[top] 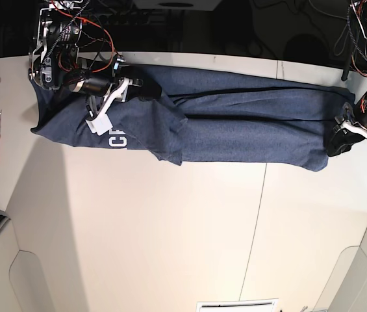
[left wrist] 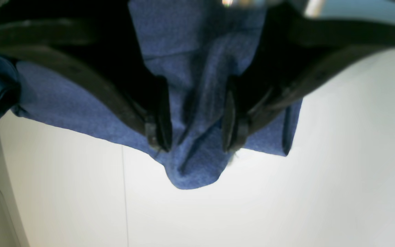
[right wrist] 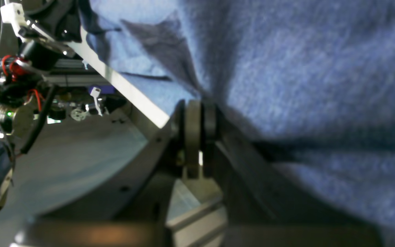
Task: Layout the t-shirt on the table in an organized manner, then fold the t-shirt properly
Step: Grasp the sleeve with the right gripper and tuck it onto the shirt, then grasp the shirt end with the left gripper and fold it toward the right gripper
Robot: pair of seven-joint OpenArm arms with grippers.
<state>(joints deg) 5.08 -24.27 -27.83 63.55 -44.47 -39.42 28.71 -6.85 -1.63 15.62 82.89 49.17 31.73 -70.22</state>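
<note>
Our t-shirt (top: 235,123) lies stretched but bunched along the far edge of the table (top: 170,247). Our right gripper (right wrist: 197,113) pinches it tight. Our left gripper (left wrist: 195,137) stands part open around cloth. No folding yet.

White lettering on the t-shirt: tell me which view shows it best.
The base view: only there does the white lettering show, on the t-shirt near the right gripper. Both wrist views show plain blue cloth, no letters.
</note>
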